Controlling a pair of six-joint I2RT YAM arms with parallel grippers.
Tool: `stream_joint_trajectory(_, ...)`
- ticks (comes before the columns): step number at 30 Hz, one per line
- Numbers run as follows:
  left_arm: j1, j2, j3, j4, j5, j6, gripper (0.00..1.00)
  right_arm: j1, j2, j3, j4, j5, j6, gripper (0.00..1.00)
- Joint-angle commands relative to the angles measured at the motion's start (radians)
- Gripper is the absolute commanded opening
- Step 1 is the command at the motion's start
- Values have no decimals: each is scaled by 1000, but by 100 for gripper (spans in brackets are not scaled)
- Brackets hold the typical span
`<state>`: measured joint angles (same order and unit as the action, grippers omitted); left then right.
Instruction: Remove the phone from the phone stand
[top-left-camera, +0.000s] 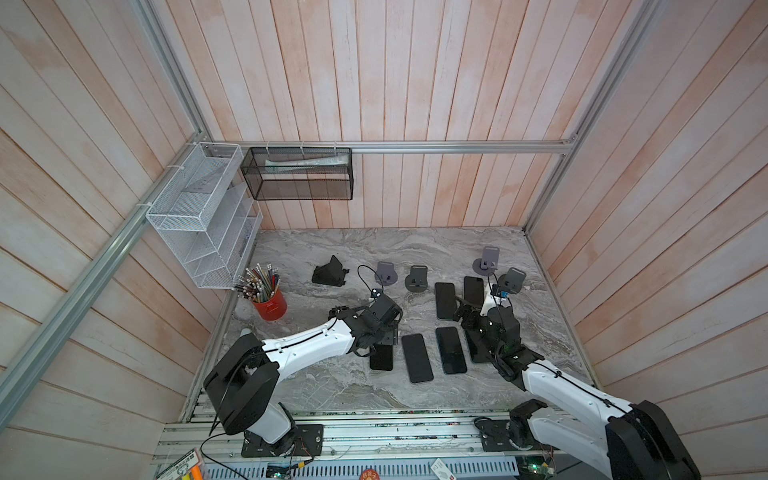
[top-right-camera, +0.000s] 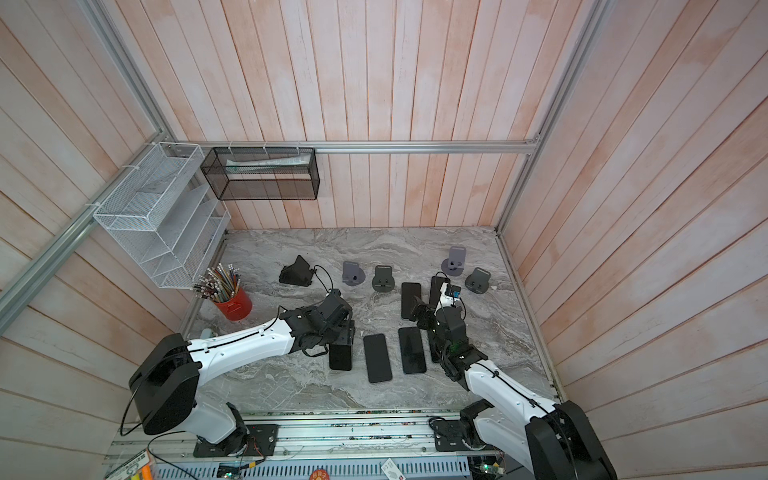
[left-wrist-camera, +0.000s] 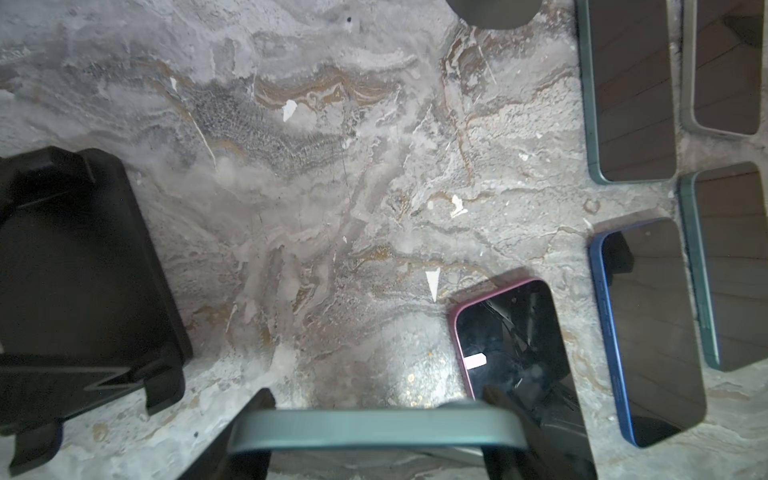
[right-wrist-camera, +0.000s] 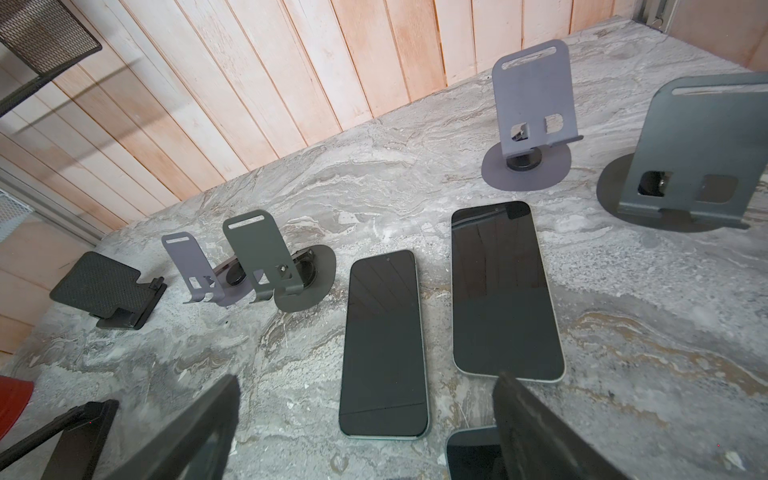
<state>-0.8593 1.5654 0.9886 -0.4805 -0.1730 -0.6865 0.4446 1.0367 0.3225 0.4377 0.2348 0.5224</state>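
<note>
black folding stand (left-wrist-camera: 83, 270): ahead and to the left of the left gripper, apart from it, on the marble tabletop (left-wrist-camera: 291, 166)
left gripper (left-wrist-camera: 378, 399): points down, clamped across a teal-edged phone (left-wrist-camera: 374, 428), with one of its fingers (left-wrist-camera: 253, 415) at each end of the edge that shows
teal-edged phone: in the left gripper's grip, clear of the black folding stand; only one edge shows in the left wrist view
pink-edged phone (left-wrist-camera: 511, 332): flat, glass cracked, to the right of the left gripper and not covered by it in both top views
blue-edged phone (left-wrist-camera: 652, 332): flat, to the right of the left gripper, just beside the pink-edged phone, not touching
right gripper (right-wrist-camera: 368, 380): jaws spread wide, holding nothing
green-edged phone (right-wrist-camera: 384, 345): flat, screen up, right under the gap of the right gripper
silver-edged phone (right-wrist-camera: 505, 291): flat, beside the green-edged phone, at a fingertip of the right gripper
lilac stand (right-wrist-camera: 530, 120): upright on a round base, ahead of the right gripper
dark grey stand (right-wrist-camera: 698, 158): ahead and to the right of the right gripper, near the lilac stand
</note>
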Motion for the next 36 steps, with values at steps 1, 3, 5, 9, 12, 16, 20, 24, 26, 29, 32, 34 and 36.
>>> stream_joint_trajectory(1,-1,38,-8,41,24,-17,52,8,5,-9,-4,10,-10,96)
stream_joint_trajectory(3,0,51,-15,53,29,-16,51,8,6,-8,-5,11,-10,96)
stream_joint_trajectory(5,6,63,-22,71,44,-17,51,8,5,-8,-2,8,-9,96)
stream_joint_trajectory(9,21,101,-33,100,72,-21,51,8,5,-9,-3,5,-7,95)
stream_joint_trajectory(12,37,121,-46,116,70,-18,51,8,1,-10,-4,7,-7,96)
stream_joint_trajectory(16,43,138,-66,132,63,-20,54,8,-6,-11,-6,11,-7,95)
stream_joint_trajectory(20,43,158,-67,142,61,-32,57,8,-3,-10,-3,11,-7,96)
stream_joint_trajectory(24,43,178,-71,160,68,-46,60,8,-3,-11,-5,10,-8,95)
stream_joint_trajectory(26,43,187,-74,166,74,-52,62,8,-5,-11,-6,11,-9,96)
stream_joint_trajectory(29,43,192,-76,166,75,-59,67,8,-7,-11,-7,11,-7,96)
stream_joint_trajectory(32,42,183,-80,168,78,-56,72,8,-6,-13,-4,8,-6,95)
stream_joint_trajectory(34,39,179,-76,164,74,-52,74,8,0,-10,-6,6,-5,96)
stream_joint_trajectory(36,37,177,-71,161,69,-50,78,8,5,-9,-5,3,-5,96)
